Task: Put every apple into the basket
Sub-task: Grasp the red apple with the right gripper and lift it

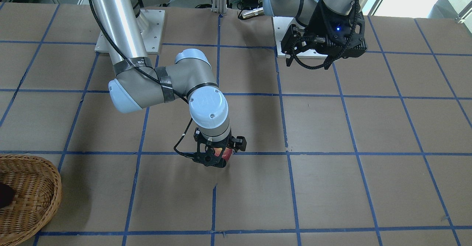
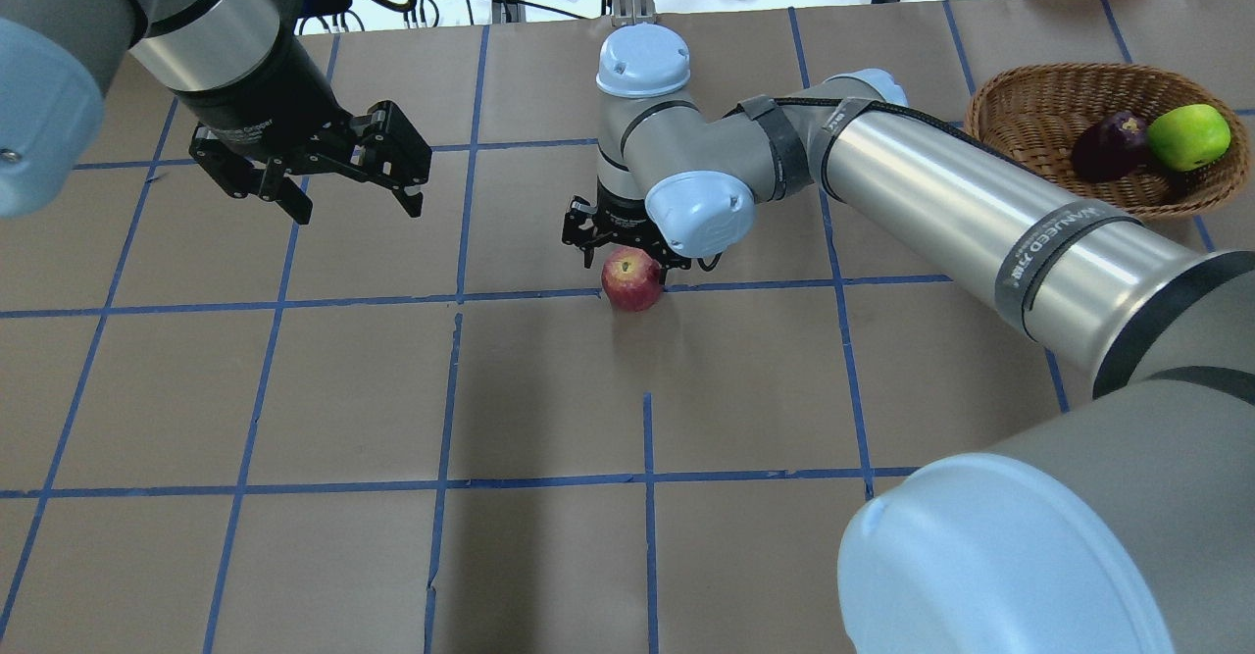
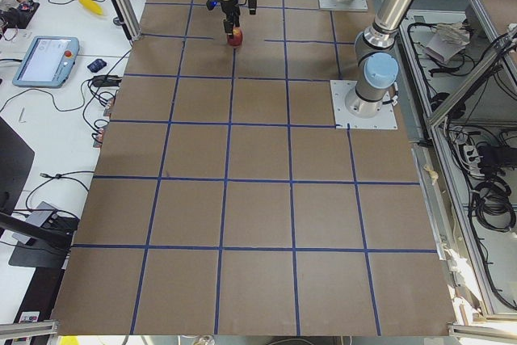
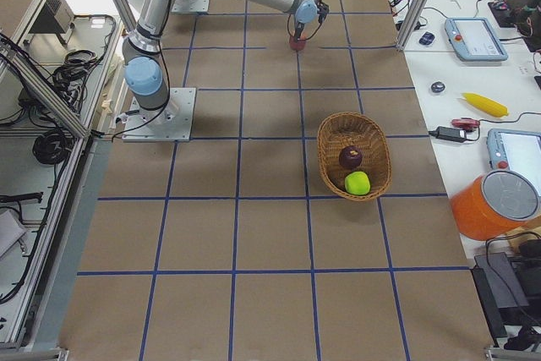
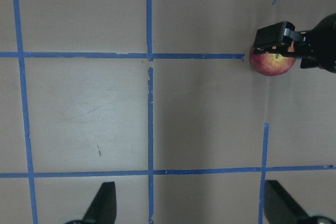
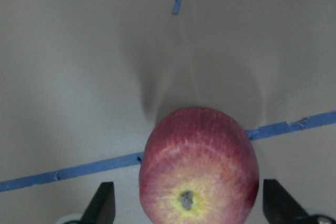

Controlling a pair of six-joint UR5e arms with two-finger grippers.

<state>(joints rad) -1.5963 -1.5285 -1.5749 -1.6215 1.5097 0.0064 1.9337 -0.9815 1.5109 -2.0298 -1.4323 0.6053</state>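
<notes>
Well apart from the basket (image 2: 1069, 70), on the table (image 2: 549, 389), we see the red apple (image 2: 632, 279) between the wide-spread fingers of the right gripper (image 2: 627, 242), which do not touch it. Inside the basket lie the green apple (image 2: 1188, 136) and the purple apple (image 2: 1108, 144). Farther from the basket, the left gripper (image 2: 356, 205) hangs wide and holds nothing.

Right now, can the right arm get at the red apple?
Probably yes. The right gripper is directly over the red apple, with its fingers open on either side and not touching it. Nothing stands beside the apple, and the left gripper hangs well off to the side.
</notes>
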